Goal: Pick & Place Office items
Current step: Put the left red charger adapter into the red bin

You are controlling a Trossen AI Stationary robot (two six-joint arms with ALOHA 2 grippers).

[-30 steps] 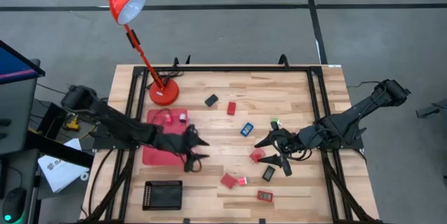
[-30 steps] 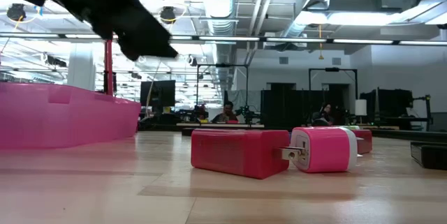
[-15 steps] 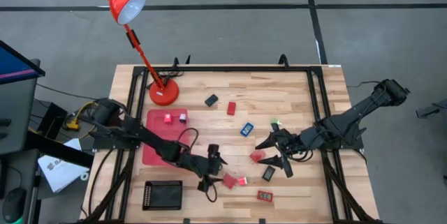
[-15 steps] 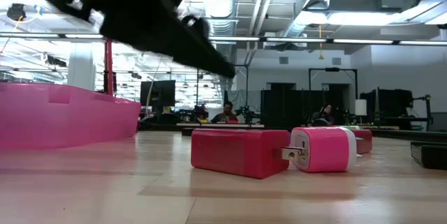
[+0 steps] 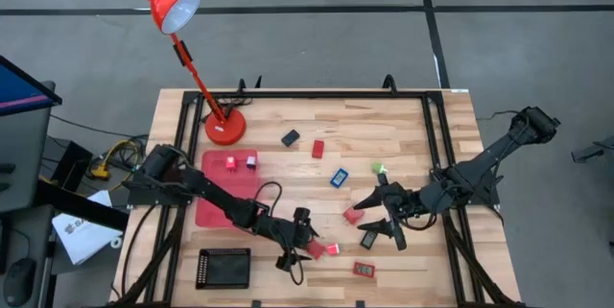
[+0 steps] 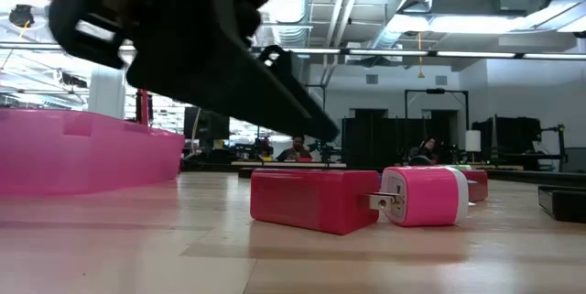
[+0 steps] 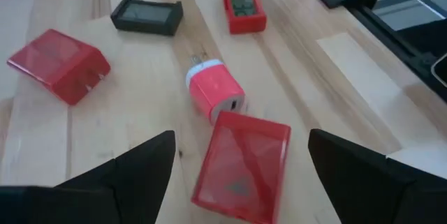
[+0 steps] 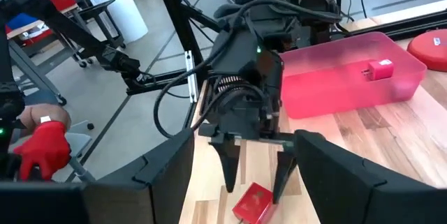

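The office items lie scattered on the wooden table. My left gripper (image 5: pixel 305 243) is open. It hovers low over a red block (image 7: pixel 241 165) that lies flat between its fingers without touching them. A pink plug (image 7: pixel 213 95) lies against that block's far end. My right gripper (image 5: pixel 376 222) is open above the table's right half, with a red piece (image 5: pixel 353 215) and a black piece (image 5: pixel 368 238) beside it. In the low view the red block (image 6: pixel 316 201) and the pink plug (image 6: pixel 421 196) rest on the table under the dark left arm (image 6: pixel 183 47).
A red tray (image 5: pixel 213 207) holding two small pieces lies at the left, with a black tray (image 5: pixel 223 268) nearer. The red lamp's base (image 5: pixel 224 128) stands at the far left. More pieces lie around: black (image 5: pixel 290 137), red (image 5: pixel 318 148), blue (image 5: pixel 339 177), green (image 5: pixel 378 168) and red (image 5: pixel 364 270).
My left gripper has moved from the red tray's edge toward the table's right and near edge. It has come down to the red block and pink plug, and the arm has stretched out. The pieces on the table have stayed where they were.
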